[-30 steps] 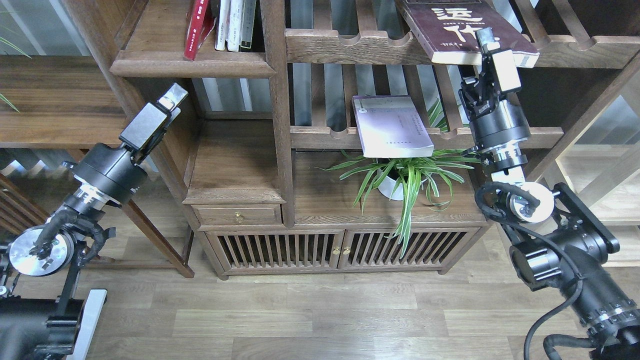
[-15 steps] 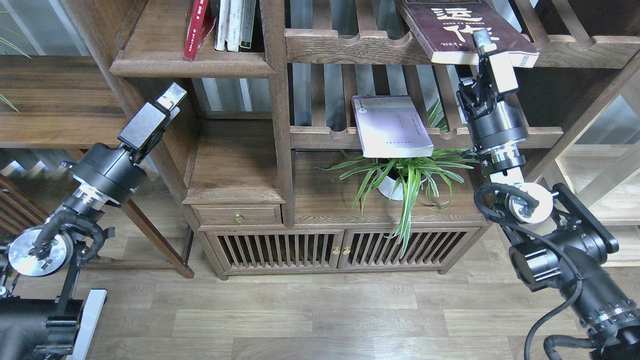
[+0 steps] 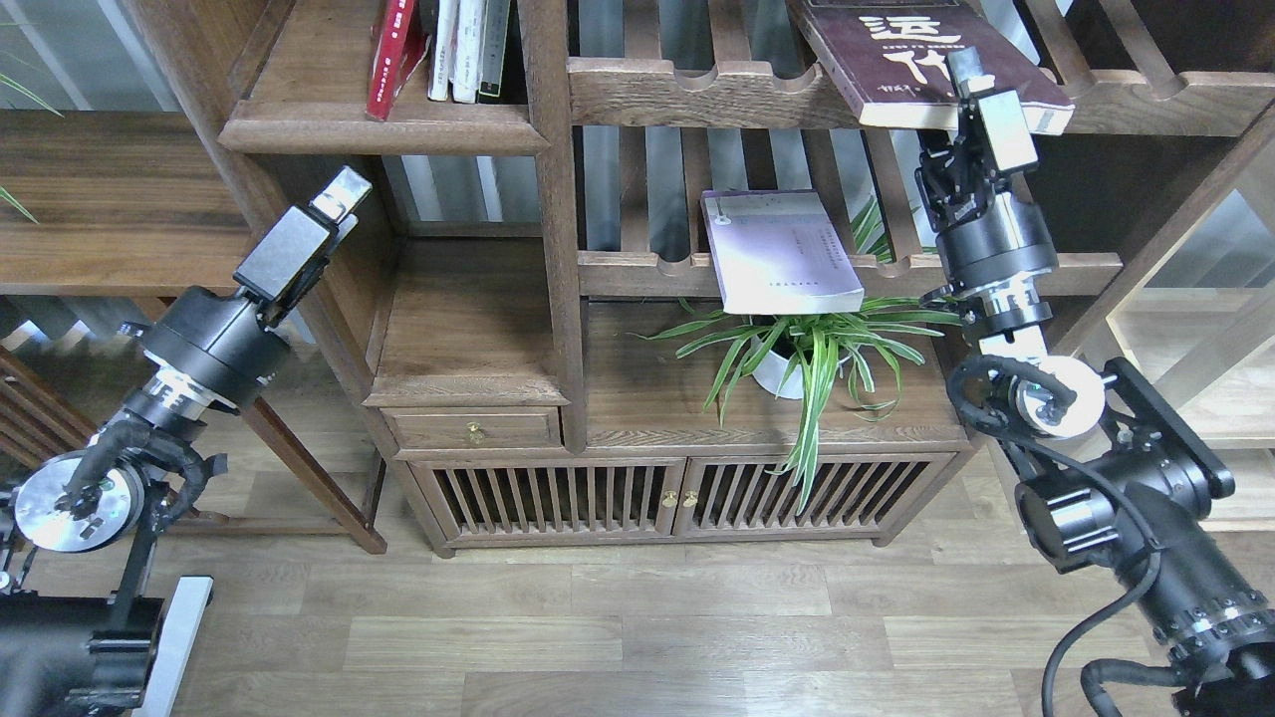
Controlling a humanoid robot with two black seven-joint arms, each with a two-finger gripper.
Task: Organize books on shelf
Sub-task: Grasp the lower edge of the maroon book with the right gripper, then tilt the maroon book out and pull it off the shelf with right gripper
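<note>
The dark maroon book [image 3: 896, 50] with white characters lies tilted on the upper slatted rack, its front corner hanging over the rail. My right gripper [image 3: 964, 68] reaches up to that front edge. One fingertip overlaps the cover, and the other finger is hidden. A pale lavender book [image 3: 782, 254] lies on the lower slatted rack. The red book [image 3: 393, 55] leans against several upright pale books [image 3: 460, 50] on the solid shelf [image 3: 379, 129] at the upper left. My left gripper [image 3: 344, 194] hovers below that shelf, holding nothing; its fingers overlap in this view.
A potted spider plant [image 3: 797, 363] stands under the lavender book. Below are a small drawer [image 3: 473, 428] and slatted cabinet doors [image 3: 677, 498]. A thick upright post [image 3: 558, 219] divides the shelf side from the racks. A wooden side table [image 3: 110, 199] stands at the left.
My right gripper has closed slightly but stayed about in place at the maroon book's front edge. The books and my left arm have stayed where they were.
</note>
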